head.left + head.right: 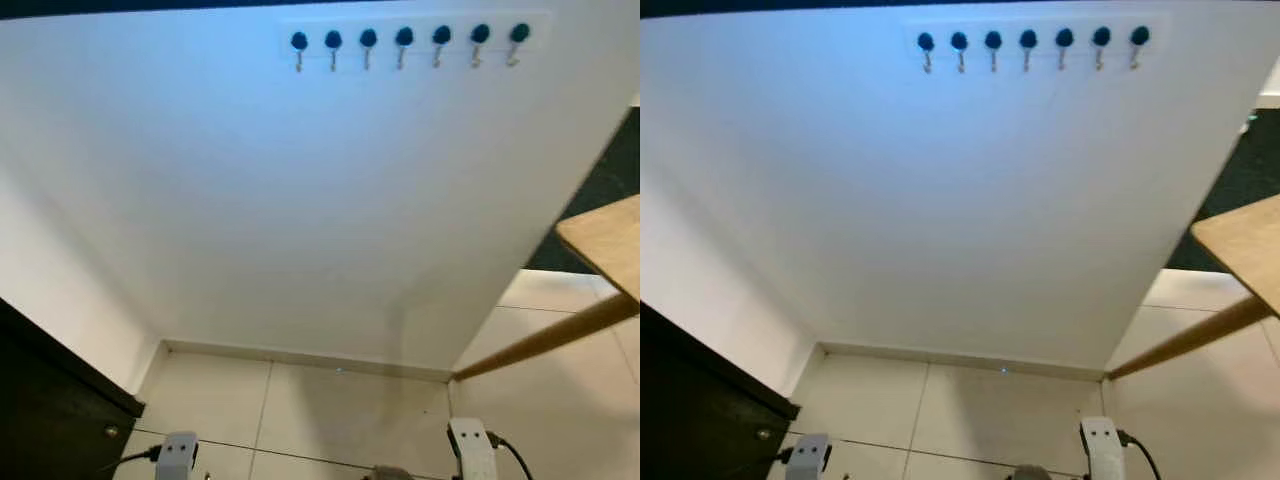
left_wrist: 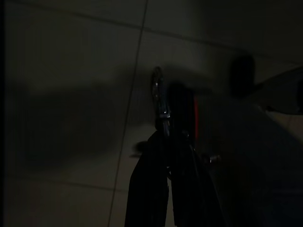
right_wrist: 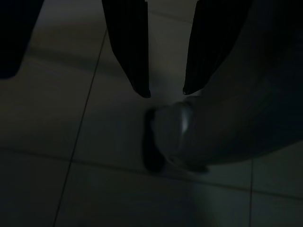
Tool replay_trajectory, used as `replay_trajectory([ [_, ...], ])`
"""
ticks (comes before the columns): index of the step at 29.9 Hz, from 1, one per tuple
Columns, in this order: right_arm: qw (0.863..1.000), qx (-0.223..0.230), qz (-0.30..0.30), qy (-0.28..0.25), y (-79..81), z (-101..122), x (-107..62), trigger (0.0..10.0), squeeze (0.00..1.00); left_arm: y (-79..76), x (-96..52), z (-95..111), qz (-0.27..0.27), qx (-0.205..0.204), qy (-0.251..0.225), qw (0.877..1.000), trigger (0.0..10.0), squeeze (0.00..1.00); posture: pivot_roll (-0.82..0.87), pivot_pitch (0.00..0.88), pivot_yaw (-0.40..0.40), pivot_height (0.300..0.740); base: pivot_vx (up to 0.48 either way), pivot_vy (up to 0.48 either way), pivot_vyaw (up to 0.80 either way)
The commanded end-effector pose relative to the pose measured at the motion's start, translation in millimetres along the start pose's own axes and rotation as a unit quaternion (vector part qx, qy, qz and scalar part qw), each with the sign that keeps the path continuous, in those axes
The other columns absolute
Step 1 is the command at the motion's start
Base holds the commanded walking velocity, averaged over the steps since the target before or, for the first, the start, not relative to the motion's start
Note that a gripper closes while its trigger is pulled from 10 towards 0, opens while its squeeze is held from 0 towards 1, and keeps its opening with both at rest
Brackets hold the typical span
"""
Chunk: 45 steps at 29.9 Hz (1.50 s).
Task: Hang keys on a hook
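Observation:
High on the white wall (image 1: 300, 200) runs a row of several hooks (image 1: 404, 40) with dark round knobs and small metal prongs. Both arms hang low at the bottom edge of the eye views, the left arm (image 1: 178, 455) and the right arm (image 1: 472, 445). In the dark left wrist view my left gripper (image 2: 173, 137) is shut on the keys (image 2: 158, 97), a metal ring with a red tag beside it, above the tiled floor. My right gripper (image 3: 165, 91) is open and holds nothing.
A wooden table (image 1: 605, 240) with a slanted leg (image 1: 540, 345) juts in from the right. A dark cabinet (image 1: 50, 400) stands at the lower left. Pale floor tiles (image 1: 330, 410) meet a skirting board below the wall. My foot (image 3: 182, 137) is under the right gripper.

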State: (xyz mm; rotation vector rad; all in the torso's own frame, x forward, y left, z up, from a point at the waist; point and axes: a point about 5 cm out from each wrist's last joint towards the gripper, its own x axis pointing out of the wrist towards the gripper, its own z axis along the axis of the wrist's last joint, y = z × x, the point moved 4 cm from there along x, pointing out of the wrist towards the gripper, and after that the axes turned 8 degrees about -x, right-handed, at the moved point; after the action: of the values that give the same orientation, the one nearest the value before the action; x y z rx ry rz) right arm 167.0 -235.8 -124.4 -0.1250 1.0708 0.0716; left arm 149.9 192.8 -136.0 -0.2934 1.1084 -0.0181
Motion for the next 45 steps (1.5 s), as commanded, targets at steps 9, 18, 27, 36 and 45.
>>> replay_trajectory([
  [9, 1.000, 0.005, -0.001, -0.014, -0.9, 9.2, 0.9, 10.0, 0.00, 7.5, -2.2, 4.8, 0.010, -0.011, -0.015, 1.000, 10.0, 0.00, -0.10, 0.080, 0.112, 0.740, 0.215, 0.000, -0.35],
  [18, 1.000, 0.008, -0.007, -0.027, -4.4, 17.5, 1.1, 10.0, 0.00, 17.9, -4.8, 17.2, 0.032, -0.022, -0.040, 0.998, 10.0, 0.00, -0.09, 0.087, 0.113, 0.740, 0.000, 0.000, -0.53],
  [27, 0.995, 0.000, -0.005, -0.095, -8.7, 59.5, 1.2, 10.0, 0.00, 37.1, -13.8, 56.1, 0.054, -0.057, -0.120, 0.990, 10.0, 0.00, -0.09, 0.087, 0.113, 0.740, 0.000, 0.000, 0.00],
  [36, 0.979, -0.023, 0.069, -0.191, -1.5, 119.7, -6.8, 10.0, 0.00, 42.4, -30.6, 118.0, 0.026, 0.008, -0.218, 0.976, 10.0, 0.00, -0.09, 0.097, 0.107, 0.740, 0.000, 0.000, 0.00],
  [45, 0.961, -0.064, 0.133, -0.236, 14.5, 145.4, -14.2, 10.0, 0.00, 22.0, -51.4, 166.4, -0.091, 0.068, -0.295, 0.949, 10.0, 0.00, -0.09, 0.098, 0.100, 0.740, 0.000, -0.258, 0.00],
])
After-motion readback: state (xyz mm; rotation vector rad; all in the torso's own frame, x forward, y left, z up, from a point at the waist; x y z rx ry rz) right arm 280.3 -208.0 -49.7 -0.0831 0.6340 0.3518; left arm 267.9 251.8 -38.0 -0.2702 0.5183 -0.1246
